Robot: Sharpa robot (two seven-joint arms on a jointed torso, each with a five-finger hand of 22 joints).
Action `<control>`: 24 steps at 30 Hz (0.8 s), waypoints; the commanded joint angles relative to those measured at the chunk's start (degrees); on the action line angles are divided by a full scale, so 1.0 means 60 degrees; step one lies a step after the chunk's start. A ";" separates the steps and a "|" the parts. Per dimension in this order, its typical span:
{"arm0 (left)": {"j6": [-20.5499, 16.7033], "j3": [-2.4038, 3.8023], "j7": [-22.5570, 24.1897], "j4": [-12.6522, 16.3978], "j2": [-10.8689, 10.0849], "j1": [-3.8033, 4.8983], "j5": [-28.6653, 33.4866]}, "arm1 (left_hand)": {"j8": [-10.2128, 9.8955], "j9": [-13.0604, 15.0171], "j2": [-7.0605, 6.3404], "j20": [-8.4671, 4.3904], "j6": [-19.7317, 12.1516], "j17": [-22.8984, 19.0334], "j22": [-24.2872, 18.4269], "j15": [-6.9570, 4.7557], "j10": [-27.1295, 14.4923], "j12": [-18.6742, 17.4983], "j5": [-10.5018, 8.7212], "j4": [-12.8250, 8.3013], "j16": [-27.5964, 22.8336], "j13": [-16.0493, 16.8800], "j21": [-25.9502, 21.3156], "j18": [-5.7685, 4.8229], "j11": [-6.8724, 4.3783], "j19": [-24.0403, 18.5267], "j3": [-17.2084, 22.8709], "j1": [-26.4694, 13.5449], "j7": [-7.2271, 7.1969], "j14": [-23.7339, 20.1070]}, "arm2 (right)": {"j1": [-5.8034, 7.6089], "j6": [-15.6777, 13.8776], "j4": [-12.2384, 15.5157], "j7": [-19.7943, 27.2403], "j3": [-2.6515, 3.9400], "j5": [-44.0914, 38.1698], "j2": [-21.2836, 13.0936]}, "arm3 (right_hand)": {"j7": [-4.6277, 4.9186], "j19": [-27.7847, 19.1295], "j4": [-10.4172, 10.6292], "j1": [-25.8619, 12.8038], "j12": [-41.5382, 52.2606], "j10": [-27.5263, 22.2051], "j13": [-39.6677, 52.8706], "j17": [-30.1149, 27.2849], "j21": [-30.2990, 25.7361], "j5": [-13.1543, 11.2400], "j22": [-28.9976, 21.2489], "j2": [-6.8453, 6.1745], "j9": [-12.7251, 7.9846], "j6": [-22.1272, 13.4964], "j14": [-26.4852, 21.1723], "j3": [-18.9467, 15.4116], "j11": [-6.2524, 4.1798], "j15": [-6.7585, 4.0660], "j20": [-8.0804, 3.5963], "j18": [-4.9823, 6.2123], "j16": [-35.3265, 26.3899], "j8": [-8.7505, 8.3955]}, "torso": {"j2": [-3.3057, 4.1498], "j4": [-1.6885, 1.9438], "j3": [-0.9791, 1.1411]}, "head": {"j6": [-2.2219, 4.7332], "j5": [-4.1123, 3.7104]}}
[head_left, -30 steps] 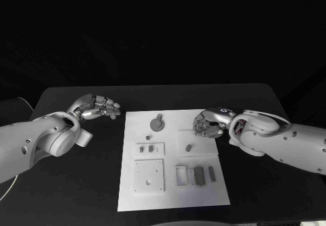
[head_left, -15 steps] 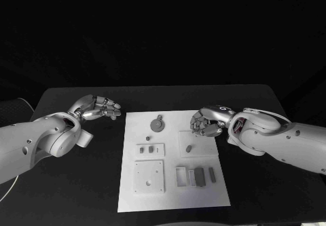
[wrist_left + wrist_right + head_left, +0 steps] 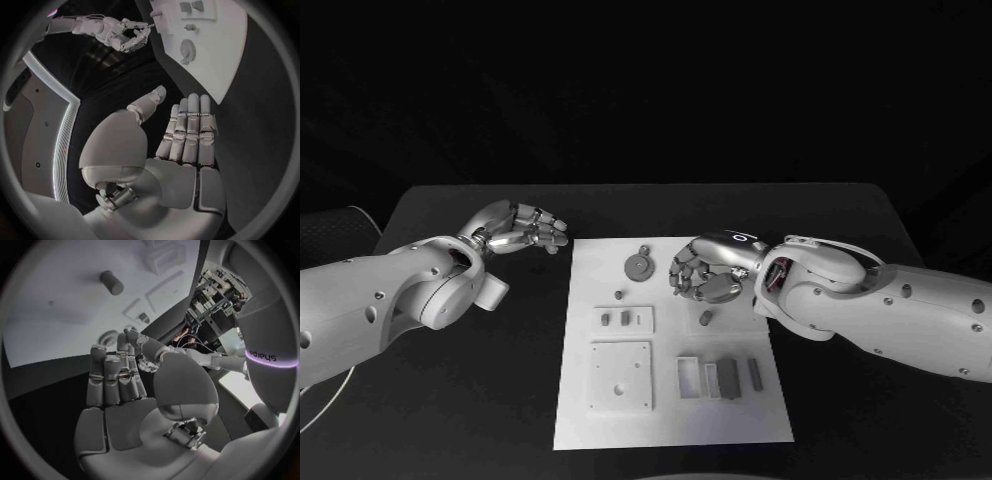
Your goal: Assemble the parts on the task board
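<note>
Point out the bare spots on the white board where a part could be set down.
Free: the task board's near strip below the square plate and slotted blocks. Crowded: the middle, where the right robot hand hovers beside the round disc and a small peg.

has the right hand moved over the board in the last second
Yes. The right hand has shifted from the task board's right edge inward over it, toward the round part, which stayed put.

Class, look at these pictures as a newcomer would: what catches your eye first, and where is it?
The white task board lies bright in the middle of the black table, dotted with small grey parts. The right hand hangs over the board near a round disc; the left hand hangs off the board's far left corner, holding nothing.
</note>
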 commanded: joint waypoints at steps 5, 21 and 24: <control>0.0014 0.0005 0.0141 -0.0084 0.0118 0.0002 0.0091 | -0.0025 -0.0009 0.0017 0.0002 -0.0040 0.0019 0.0014 0.0021 -0.0067 -0.0045 -0.0010 -0.0007 -0.0054 -0.0015 -0.0059 0.0144 0.0013 0.0080 -0.0046 -0.0026 0.0005 0.0075 | 0.0000 0.0355 0.0134 0.0069 -0.0005 -0.0496 0.0679 | -0.0004 0.0011 0.0001 -0.0045 0.0030 0.0060 0.0018 -0.0013 0.0019 -0.0002 0.0143 0.0103 0.0112 0.0084 -0.0005 0.0041 0.0028 -0.0057 -0.0030 0.0105 -0.0044 0.0035 | 0.0002 -0.0010 0.0000 | 0.0009 0.0162; 0.0041 0.0011 0.0072 -0.0640 0.0567 0.0004 0.0106 | -0.0016 -0.0011 0.0042 0.0008 -0.0028 0.0069 0.0013 0.0030 -0.0080 -0.0042 -0.0010 -0.0005 -0.0108 -0.0030 -0.0084 0.0135 0.0018 0.0063 -0.0050 -0.0026 0.0001 0.0061 | 0.0001 0.0889 0.0125 0.0080 -0.0492 -0.1076 0.1535 | -0.0001 0.0006 -0.0005 -0.0064 0.0018 0.0059 0.0027 -0.0015 0.0013 -0.0004 0.0143 0.0137 0.0126 0.0071 -0.0007 0.0043 0.0028 -0.0056 -0.0033 0.0105 -0.0051 0.0027 | -0.0045 -0.0024 -0.0041 | 0.0026 0.0315; 0.0054 0.0013 0.0053 -0.0662 0.0602 0.0005 0.0118 | -0.0016 -0.0012 0.0039 0.0009 -0.0028 0.0079 0.0014 0.0033 -0.0089 -0.0044 -0.0010 -0.0006 -0.0120 -0.0035 -0.0089 0.0134 0.0021 0.0060 -0.0054 -0.0028 0.0001 0.0057 | -0.0001 0.0947 0.0084 0.0105 -0.0630 -0.1109 0.1683 | -0.0001 0.0007 -0.0006 -0.0074 0.0015 0.0059 0.0029 -0.0014 0.0014 -0.0006 0.0144 0.0143 0.0130 0.0069 -0.0003 0.0039 0.0029 -0.0055 -0.0033 0.0105 -0.0049 0.0026 | -0.0042 -0.0005 -0.0049 | 0.0029 0.0329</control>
